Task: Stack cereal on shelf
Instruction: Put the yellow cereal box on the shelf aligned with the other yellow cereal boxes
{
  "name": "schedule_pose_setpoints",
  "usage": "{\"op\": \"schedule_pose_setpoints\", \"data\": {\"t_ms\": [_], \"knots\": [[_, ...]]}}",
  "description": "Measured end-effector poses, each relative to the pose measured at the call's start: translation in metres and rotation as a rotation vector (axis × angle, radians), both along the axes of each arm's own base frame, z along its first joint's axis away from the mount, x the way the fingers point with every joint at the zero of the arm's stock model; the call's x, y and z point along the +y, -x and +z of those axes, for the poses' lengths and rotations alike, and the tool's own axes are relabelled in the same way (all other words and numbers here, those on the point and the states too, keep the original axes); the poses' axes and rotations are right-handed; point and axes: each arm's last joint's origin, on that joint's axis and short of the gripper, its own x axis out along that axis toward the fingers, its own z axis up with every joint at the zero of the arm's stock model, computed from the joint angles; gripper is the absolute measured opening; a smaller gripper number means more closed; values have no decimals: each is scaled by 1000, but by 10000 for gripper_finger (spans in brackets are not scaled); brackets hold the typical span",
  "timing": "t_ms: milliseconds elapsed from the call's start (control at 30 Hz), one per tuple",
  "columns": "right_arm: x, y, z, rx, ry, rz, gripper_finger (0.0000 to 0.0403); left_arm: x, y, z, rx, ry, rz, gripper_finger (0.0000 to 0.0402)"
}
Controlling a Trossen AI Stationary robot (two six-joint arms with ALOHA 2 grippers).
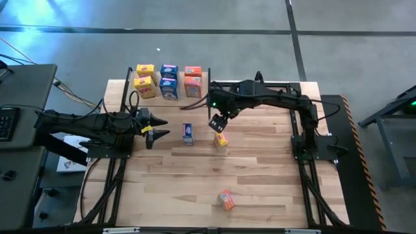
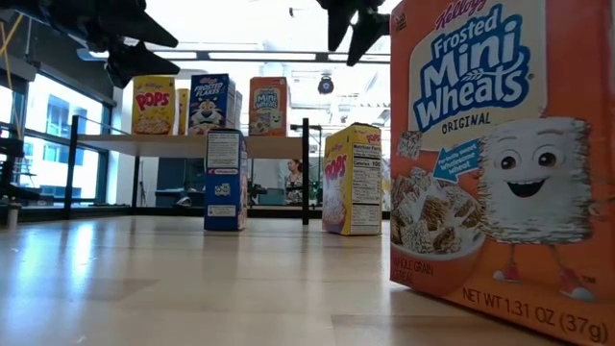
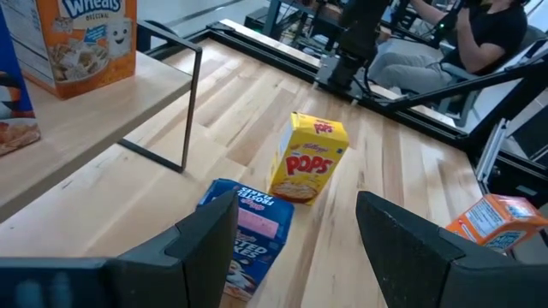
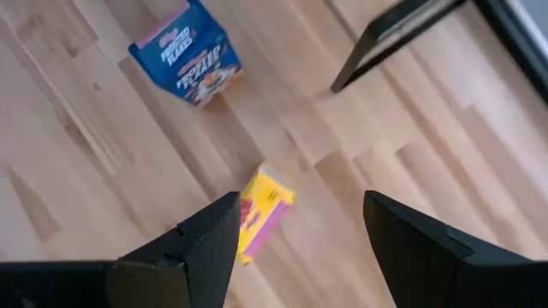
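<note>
From above, six boxes crowd the shelf [image 1: 198,85], though the level view shows only three fronts. A blue box [image 1: 188,134] and a yellow box [image 1: 221,141] stand upright mid-table, and an orange box [image 1: 226,199] sits alone nearer the front, its top cut off by the level view's upper edge. The right gripper [image 1: 217,123] hovers over the yellow box, jaws parted, empty. The left gripper [image 1: 158,127] waits beside the blue one, jaws spread.
</note>
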Motion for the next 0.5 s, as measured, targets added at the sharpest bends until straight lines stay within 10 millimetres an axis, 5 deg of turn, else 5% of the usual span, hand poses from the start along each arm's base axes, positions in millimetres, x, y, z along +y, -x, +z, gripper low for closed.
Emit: {"op": "schedule_pose_setpoints", "data": {"t_ms": [233,500], "knots": [[17,3,-2,26,-35,-130,240,0,0,0,0,0,0,229],[33,2,-28,109,-67,-233,240,0,0,0,0,-1,0,229]]}}
